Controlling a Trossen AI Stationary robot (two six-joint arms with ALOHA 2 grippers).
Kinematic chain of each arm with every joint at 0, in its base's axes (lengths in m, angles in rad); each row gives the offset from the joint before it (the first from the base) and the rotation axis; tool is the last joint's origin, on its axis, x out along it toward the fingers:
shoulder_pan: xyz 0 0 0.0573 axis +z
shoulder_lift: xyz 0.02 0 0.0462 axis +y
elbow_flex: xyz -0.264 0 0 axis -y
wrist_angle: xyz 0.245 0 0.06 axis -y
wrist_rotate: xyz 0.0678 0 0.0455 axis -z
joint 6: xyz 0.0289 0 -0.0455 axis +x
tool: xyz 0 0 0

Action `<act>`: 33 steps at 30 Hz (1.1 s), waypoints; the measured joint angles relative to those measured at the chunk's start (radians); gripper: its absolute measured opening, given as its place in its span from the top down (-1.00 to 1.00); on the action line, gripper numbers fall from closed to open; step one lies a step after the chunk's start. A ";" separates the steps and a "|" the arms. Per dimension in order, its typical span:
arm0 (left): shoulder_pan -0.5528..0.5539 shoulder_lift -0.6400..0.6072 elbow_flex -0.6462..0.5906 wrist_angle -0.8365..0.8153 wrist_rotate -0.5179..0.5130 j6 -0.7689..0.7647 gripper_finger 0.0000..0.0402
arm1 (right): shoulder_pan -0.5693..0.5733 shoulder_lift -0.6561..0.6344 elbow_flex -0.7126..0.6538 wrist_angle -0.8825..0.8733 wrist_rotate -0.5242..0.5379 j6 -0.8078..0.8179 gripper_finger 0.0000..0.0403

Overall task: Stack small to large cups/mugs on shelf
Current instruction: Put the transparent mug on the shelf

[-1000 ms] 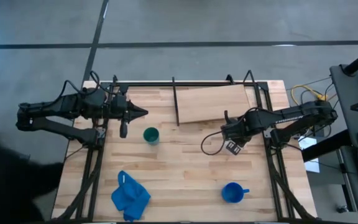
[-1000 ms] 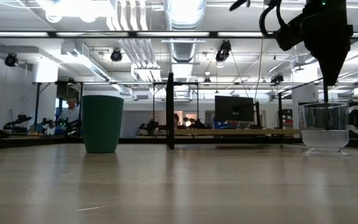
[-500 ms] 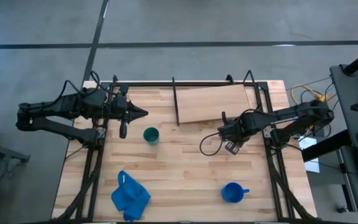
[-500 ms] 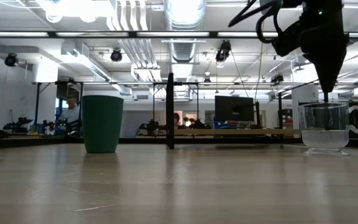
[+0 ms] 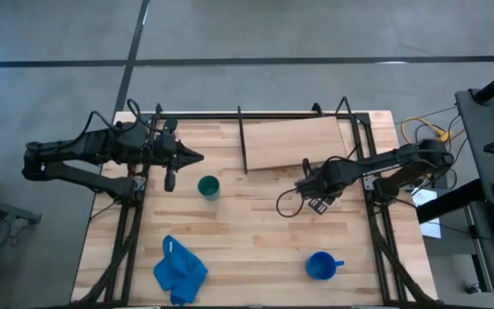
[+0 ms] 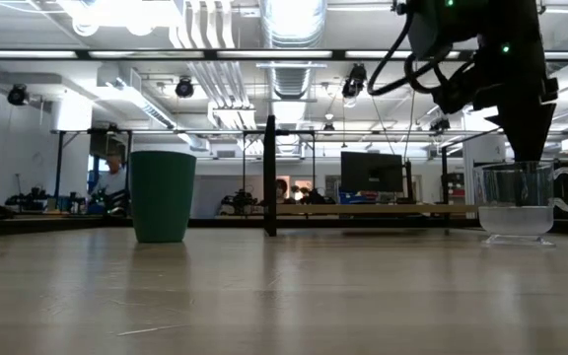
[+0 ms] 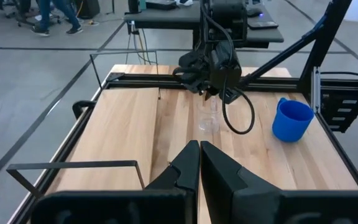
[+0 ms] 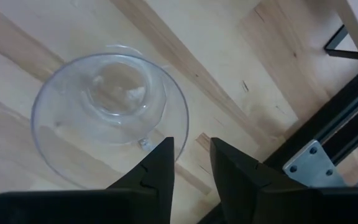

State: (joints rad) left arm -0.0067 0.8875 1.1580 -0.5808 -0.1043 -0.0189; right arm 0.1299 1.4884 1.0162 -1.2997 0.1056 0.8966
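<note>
tabletop [image 5: 256,232] of striped wooden planks fills the high view, framed by black rods. on its far side lies the shelf [image 5: 290,142], a paler board edged in thin black metal, with nothing standing on it. left arm waits at the table's left edge, its gripper [image 5: 194,156] pointing inward with the fingers [image 7: 188,163] pressed together and holding nothing. right arm reaches in from the right edge, its gripper [image 5: 305,183] angled down over the clear glass cup [image 8: 107,115], just in front of the shelf. in the right wrist view its fingers [image 8: 160,165] stand a little apart, straddling the cup's rim near one side, not clamped on it. blue cloth [image 5: 178,270] lies crumpled at the near left corner. blue mug [image 5: 321,265] sits near the front right, handle pointing right, well apart from the others. dark green cup [image 5: 208,186] stands upright left of centre, near the left gripper. glass cup rests on the table, its handle showing in the low view [image 6: 516,202]. no readable writing or labels on any of these.
</note>
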 joint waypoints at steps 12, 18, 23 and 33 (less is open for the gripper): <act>0.000 0.000 0.000 -0.001 0.000 0.000 1.00 | 0.000 -0.001 -0.029 0.047 0.000 0.039 0.58; 0.000 0.000 0.000 -0.002 0.000 0.000 1.00 | 0.000 0.000 -0.047 0.082 0.000 0.039 0.60; 0.000 0.000 0.000 -0.003 0.000 0.000 1.00 | 0.000 0.000 -0.059 0.086 0.000 0.039 0.66; -0.001 0.000 0.000 -0.003 0.000 0.000 1.00 | 0.000 0.000 -0.063 0.088 0.000 0.039 0.77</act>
State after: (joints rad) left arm -0.0074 0.8875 1.1580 -0.5835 -0.1043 -0.0189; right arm 0.1299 1.4883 0.9535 -1.2117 0.1059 0.9352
